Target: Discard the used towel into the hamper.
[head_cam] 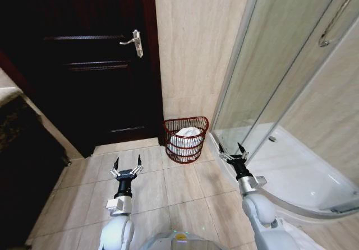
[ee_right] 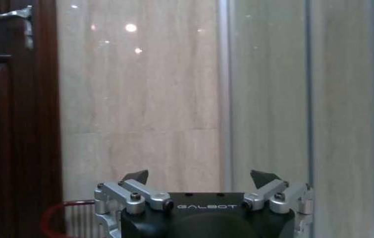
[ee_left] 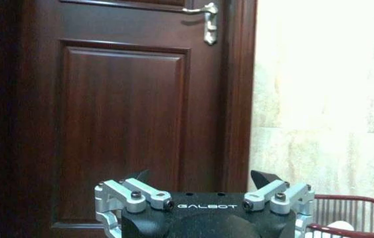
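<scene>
Hamper [head_cam: 186, 139] on the tiled floor [head_cam: 168, 188], in the corner where the dark door [head_cam: 84, 65] meets the pale wall [head_cam: 190, 42]. Just beside the shower's glass wall [head_cam: 269, 65] too. White towel [head_cam: 188, 137] inside the hamper, bunched up, below the rim.

Left end effector [head_cam: 127, 166] well above the floor, in front of the door, well apart from the hamper. Fingers spread wide, nothing between them. Same left end effector [ee_left: 206, 177] seen from its wrist, pointing at the door, with the silver door handle [ee_left: 206, 20] high above and the hamper's red rim [ee_left: 355, 215] off to one side.

Right end effector [head_cam: 233, 151] near the hamper, on its shower side, not touching it. Fingers spread wide here too, holding nothing. From its own wrist, right end effector [ee_right: 200, 176] facing the pale wall and the glass, with a bit of the hamper's rim [ee_right: 64, 213] at the edge.
</scene>
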You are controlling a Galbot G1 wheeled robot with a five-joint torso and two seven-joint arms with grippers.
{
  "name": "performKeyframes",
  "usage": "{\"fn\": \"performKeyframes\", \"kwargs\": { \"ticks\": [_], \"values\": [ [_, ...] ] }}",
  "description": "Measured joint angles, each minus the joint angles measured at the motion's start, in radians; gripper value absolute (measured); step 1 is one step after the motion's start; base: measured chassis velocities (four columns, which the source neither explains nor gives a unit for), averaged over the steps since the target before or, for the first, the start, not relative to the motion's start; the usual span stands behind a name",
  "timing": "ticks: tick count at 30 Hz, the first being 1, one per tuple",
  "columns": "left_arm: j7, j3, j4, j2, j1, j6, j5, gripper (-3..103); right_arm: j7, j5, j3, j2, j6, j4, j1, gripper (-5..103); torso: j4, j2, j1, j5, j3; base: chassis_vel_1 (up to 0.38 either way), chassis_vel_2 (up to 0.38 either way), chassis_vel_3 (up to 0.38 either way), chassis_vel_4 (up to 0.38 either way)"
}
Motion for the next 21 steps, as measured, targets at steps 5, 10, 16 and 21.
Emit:
{"fn": "performKeyframes", "kwargs": {
  "ticks": [5, 10, 16, 21],
  "values": [
    [0.0, 0.0, 0.009, 0.002, -0.009, 0.0, -0.003, 100, 0.005, -0.002, 0.0, 0.008, 0.0, 0.001, -0.002, 100, 0.0, 0.0, 0.0, 0.0001, 0.0, -0.061, -0.069, -0.069, -0.076],
    [-0.001, 0.003, 0.024, 0.001, -0.017, -0.013, -0.015, 100, 0.01, -0.003, 0.005, 0.015, 0.001, 0.0, -0.005, 100, -0.0002, 0.0, 0.0, 0.0, 0.0, -0.064, -0.095, -0.088, -0.07],
    [0.003, 0.007, 0.041, -0.004, -0.019, -0.028, -0.021, 100, 0.02, -0.003, 0.007, 0.044, 0.0, 0.01, -0.011, 100, -0.0001, -0.011, -0.005, 0.0, -0.007, -0.048, -0.049, -0.04, -0.055],
    [0.003, 0.007, 0.047, -0.005, -0.019, -0.035, -0.019, 100, 0.026, -0.011, -0.001, 0.07, -0.006, 0.015, -0.007, 100, 0.0003, -0.034, -0.013, 0.0, -0.021, 0.0, 0.0, 0.0, 0.0]
  ]
}}
